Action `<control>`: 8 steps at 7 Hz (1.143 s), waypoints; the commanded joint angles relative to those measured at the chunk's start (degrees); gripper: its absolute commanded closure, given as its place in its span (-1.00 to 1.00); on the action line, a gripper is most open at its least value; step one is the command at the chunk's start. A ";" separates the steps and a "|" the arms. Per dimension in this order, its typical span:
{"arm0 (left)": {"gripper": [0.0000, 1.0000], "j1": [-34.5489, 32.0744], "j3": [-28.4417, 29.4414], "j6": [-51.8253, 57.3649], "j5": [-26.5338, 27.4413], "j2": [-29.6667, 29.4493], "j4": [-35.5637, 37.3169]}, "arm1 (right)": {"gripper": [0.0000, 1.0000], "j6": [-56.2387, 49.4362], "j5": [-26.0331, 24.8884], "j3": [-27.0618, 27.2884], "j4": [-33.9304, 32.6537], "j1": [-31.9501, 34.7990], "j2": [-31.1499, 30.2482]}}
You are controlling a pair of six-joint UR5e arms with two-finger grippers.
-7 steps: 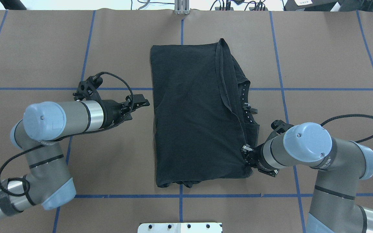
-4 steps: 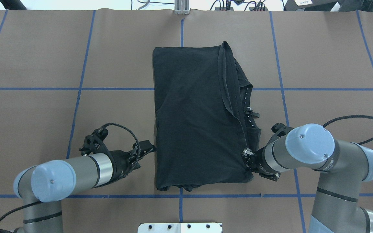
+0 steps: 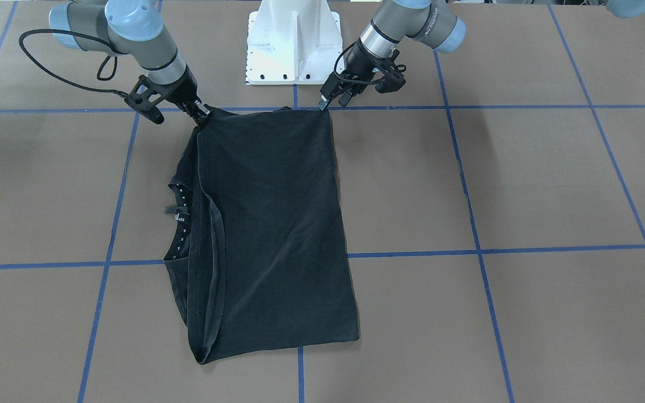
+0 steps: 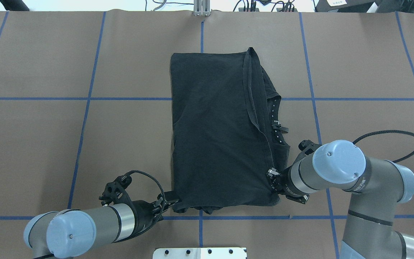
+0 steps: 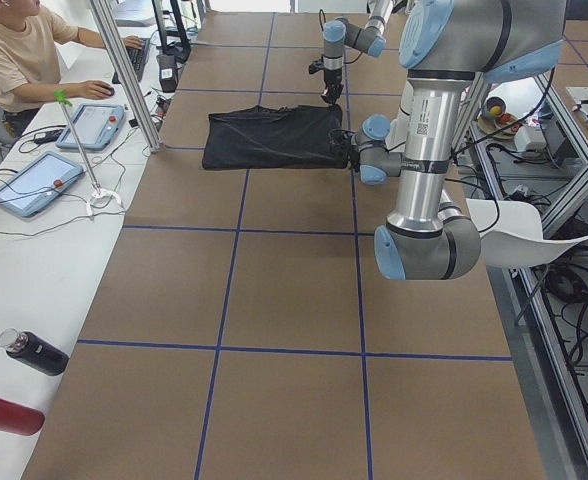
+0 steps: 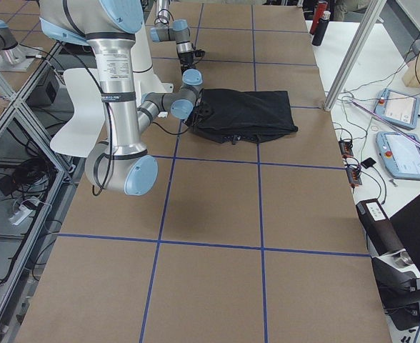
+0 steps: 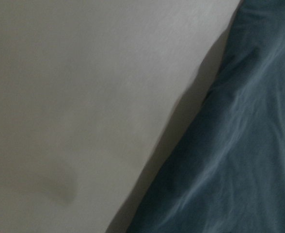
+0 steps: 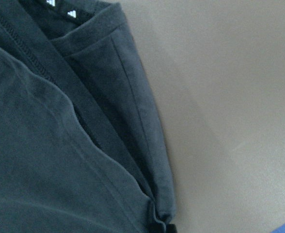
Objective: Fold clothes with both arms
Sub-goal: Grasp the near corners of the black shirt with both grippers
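T-shirt [image 4: 214, 126] black — small white triangles at neckline; table [image 4: 41, 144] brown — blue grid lines; right arm [image 4: 340, 169] grey, light-blue caps

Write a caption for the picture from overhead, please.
The left arm and right arm reach the near corners of a folded black T-shirt on the brown table.

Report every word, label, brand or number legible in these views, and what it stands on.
Nothing reads clearly.
Lettering on the right arm: blurred, unreadable.
Neck label inside the black T-shirt: too small to read.
Sticker on the left arm: too small to read.
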 commanded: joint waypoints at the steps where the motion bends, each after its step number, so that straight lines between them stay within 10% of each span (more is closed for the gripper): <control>1: -0.33 0.73 0.11 -0.03 0.10 -0.24 0.36 | 1.00 0.00 0.00 0.12 0.00 -0.03 -0.02; 8: -0.25 0.47 1.16 0.05 0.10 -1.29 0.36 | 1.00 0.00 0.00 0.12 0.00 -0.03 -0.19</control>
